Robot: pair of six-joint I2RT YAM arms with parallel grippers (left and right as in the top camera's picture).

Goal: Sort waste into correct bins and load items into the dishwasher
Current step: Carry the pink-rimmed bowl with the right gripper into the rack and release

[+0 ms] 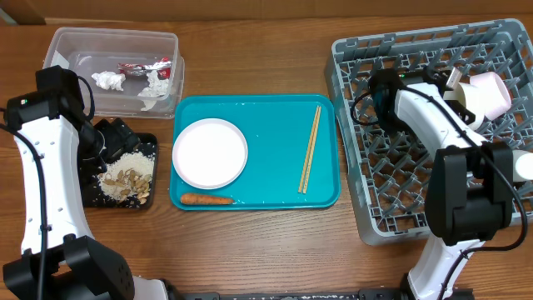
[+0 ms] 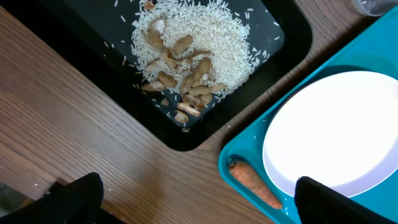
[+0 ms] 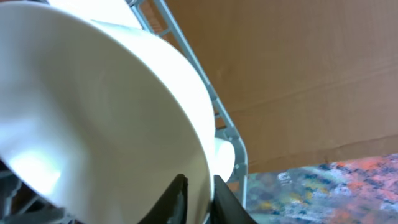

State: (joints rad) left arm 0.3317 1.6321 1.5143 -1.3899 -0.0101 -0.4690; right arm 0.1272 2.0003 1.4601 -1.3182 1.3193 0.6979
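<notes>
Right gripper (image 3: 200, 198) pinches the bowl's (image 3: 106, 106) thin rim, 1 finger each side, over the rack, right of its centre (glazed, slippery, breakable, so only the rim offers hold). Left gripper (image 2: 199, 194) gapes wide over the black tray.

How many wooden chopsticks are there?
2. Both thin light-wood chopsticks lie side by side on the right part of the rectangular teal plastic tray, right of the round white plate. Others may be hidden.
</notes>
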